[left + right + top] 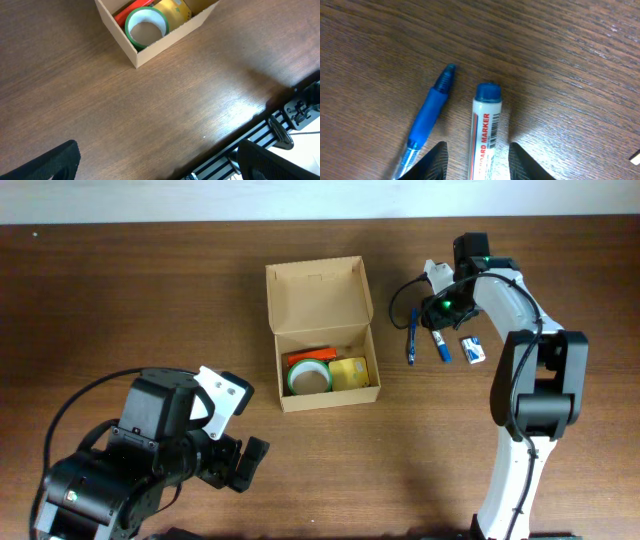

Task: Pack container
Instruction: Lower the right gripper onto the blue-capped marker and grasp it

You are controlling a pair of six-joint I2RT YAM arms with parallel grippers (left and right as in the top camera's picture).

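The brown wooden desk (120, 300) fills the overhead view. The bulky left arm (130, 470) sits low in the lower left corner, parked out of the way, I'd say. Its left fingers (55, 160) are spread wide with nothing between them, only bare wood under the wrist camera. The right arm (520, 360) reaches up the right side and bends over the loose stationery at upper right, presumably to fetch the next piece. The container (330, 401) stands just left of centre, a plain tan cardboard box. Its hinged lid (318, 295) is thrown back flat toward the top of the frame, so the inside lies open for dropping things in. It already holds a green tape roll (309, 378), a yellow pad (350, 373) beside it, and something orange-red (310, 356) behind the roll. Up close, the right fingers (437, 160) are parted, straddling a white marker with a blue cap (486, 130) without gripping it. A blue pen (427, 122) lies just to the marker's left. A small white-and-blue block (472, 350), perhaps an eraser, rests nearby.
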